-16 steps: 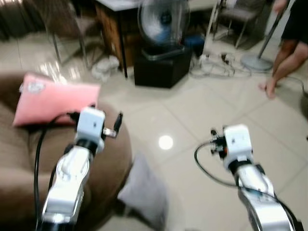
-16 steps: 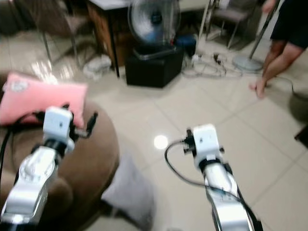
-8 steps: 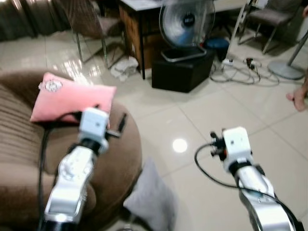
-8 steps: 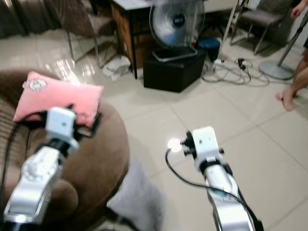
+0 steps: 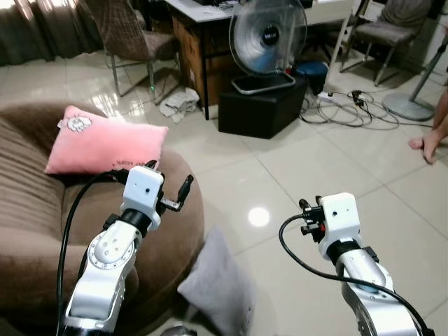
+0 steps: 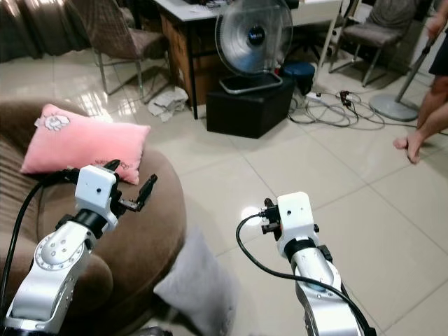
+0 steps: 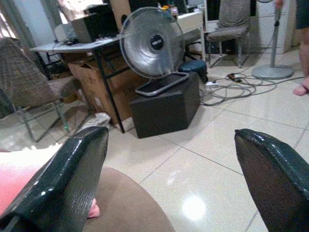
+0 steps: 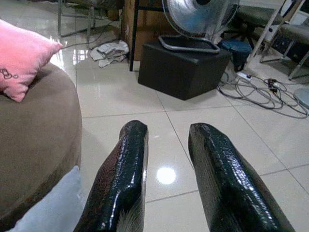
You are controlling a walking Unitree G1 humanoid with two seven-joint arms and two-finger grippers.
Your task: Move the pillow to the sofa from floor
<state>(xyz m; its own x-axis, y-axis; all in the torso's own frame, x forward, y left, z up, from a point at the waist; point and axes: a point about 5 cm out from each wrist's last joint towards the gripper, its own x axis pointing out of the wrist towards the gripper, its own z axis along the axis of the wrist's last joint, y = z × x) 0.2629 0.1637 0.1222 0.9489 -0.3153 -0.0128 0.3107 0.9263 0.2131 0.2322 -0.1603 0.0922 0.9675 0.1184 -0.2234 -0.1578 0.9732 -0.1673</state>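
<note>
Left pincer (image 7: 169,169) hangs over the brown sofa (image 5: 42,231) edge, fingers spread wide with nothing between them. Right pincer (image 8: 166,169) is out over the tiled floor (image 5: 315,161), its fingers a narrow gap apart, empty too. The grey pillow (image 5: 217,287) leans against the sofa base on the floor, below and between both pincers. A pink pillow (image 5: 105,148) sits on the sofa beyond the left pincer.

I can read nothing for certain: the dark script on my pink pillow (image 6: 84,145) and the round fan's (image 5: 268,33) hub badge are too small.
</note>
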